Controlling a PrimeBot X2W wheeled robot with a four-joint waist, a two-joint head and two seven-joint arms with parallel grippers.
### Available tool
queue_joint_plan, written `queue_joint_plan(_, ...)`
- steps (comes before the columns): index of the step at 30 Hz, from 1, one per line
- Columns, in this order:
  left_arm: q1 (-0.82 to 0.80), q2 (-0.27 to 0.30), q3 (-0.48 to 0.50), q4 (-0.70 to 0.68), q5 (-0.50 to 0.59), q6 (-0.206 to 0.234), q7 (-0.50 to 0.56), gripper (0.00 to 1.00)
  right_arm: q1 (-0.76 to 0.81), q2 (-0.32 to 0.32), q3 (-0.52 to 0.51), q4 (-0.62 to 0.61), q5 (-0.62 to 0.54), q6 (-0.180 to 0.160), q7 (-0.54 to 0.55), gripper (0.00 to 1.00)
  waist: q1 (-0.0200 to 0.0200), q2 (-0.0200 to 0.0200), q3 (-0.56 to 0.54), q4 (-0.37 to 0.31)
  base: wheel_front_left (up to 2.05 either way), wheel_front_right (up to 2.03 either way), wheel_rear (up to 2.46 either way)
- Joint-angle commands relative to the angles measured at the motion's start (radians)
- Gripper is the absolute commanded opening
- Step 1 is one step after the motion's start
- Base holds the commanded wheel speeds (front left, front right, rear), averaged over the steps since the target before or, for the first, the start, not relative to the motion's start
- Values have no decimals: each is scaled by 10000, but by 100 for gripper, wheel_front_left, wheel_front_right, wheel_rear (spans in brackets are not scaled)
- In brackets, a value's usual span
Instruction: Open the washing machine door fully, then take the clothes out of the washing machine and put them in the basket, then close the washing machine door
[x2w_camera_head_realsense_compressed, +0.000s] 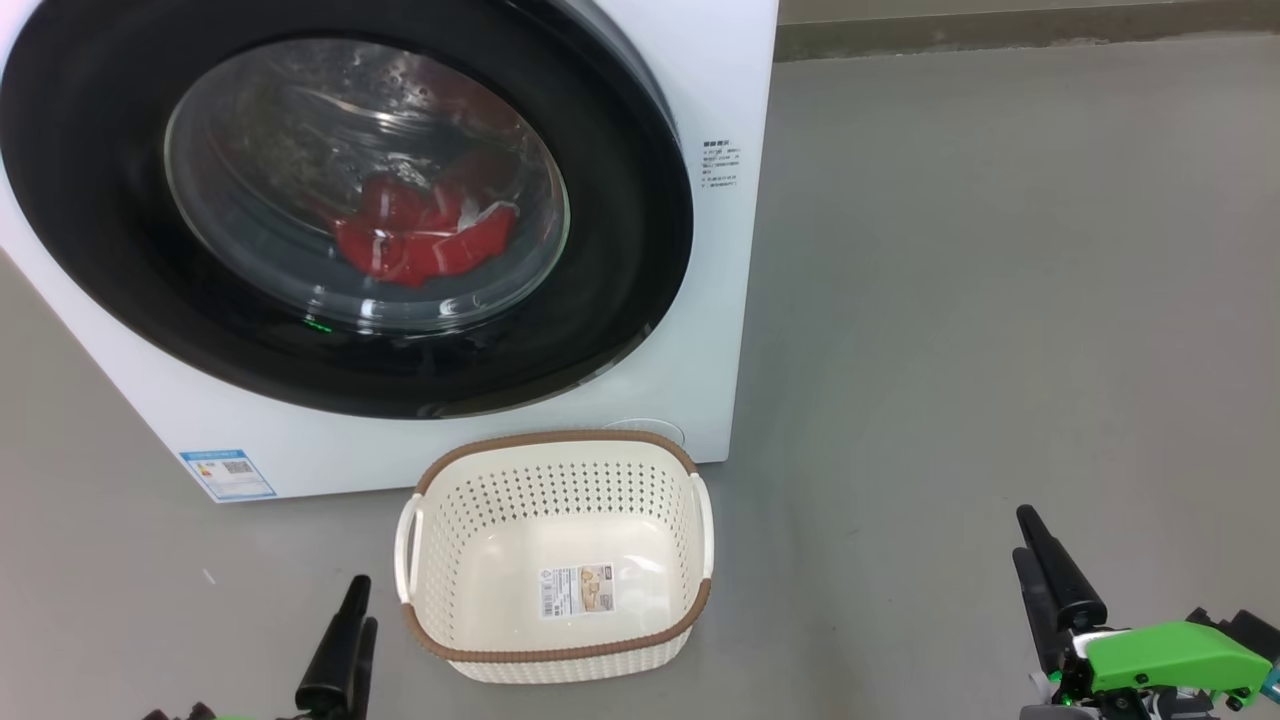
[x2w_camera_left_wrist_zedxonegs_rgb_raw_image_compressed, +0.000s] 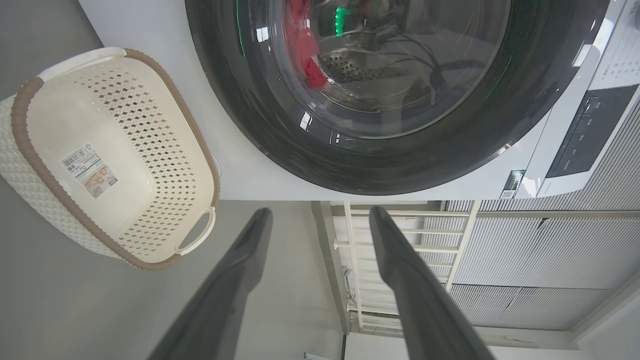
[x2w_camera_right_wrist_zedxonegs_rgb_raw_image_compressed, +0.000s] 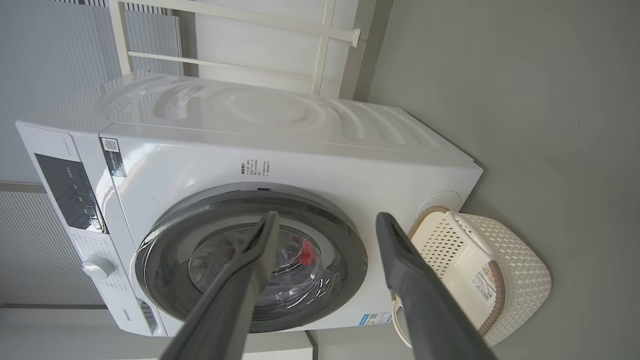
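The white washing machine (x2w_camera_head_realsense_compressed: 735, 110) stands at the upper left. Its round washing machine door (x2w_camera_head_realsense_compressed: 100, 210) has a glossy black rim and covers the drum opening; the right edge seems to stand slightly off the front. Red clothes (x2w_camera_head_realsense_compressed: 420, 240) lie inside, seen through the glass. The cream basket (x2w_camera_head_realsense_compressed: 555, 441) sits empty on the floor just before the machine. My left gripper (x2w_camera_head_realsense_compressed: 362, 605) is open, low beside the basket's left. My right gripper (x2w_camera_head_realsense_compressed: 1022, 532) is open, far to the basket's right. Both wrist views show open fingers: the left gripper (x2w_camera_left_wrist_zedxonegs_rgb_raw_image_compressed: 320, 211) and the right gripper (x2w_camera_right_wrist_zedxonegs_rgb_raw_image_compressed: 327, 215).
Grey floor (x2w_camera_head_realsense_compressed: 1000, 300) stretches wide to the right of the machine. A dark control panel (x2w_camera_right_wrist_zedxonegs_rgb_raw_image_compressed: 70, 195) and a knob (x2w_camera_right_wrist_zedxonegs_rgb_raw_image_compressed: 97, 266) sit on the machine's front. A white frame (x2w_camera_left_wrist_zedxonegs_rgb_raw_image_compressed: 400, 225) and a ribbed wall stand behind the machine.
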Motion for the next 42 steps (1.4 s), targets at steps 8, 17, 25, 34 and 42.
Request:
queue_joint_plan(8,-701,178,-54,-81,1146,90,-335,100,-757,-165,129,-40,-1033,0,-300,100,-1,0,37,-20,0,0,0)
queue_joint_plan(17,-887,143,-125,-34,2420,178,-603,100,-978,-114,67,-4,-2575,0,-565,100,-1,0,25,-40,0,0,0)
queue_joint_plan(25,-1066,115,-212,32,3477,270,-841,100,-1149,-119,27,-49,-4265,-1,-801,100,-1,0,-12,-42,0,0,0)
queue_joint_plan(34,-1284,111,-344,124,4612,372,-1107,100,-1278,-136,34,-103,-5829,-1,-1064,100,-1,0,-67,-27,0,0,0)
queue_joint_plan(42,-1478,122,-505,194,5837,479,-1374,100,-1432,-154,-10,-148,-7041,-2,-1329,100,-1,0,-144,3,0,0,0)
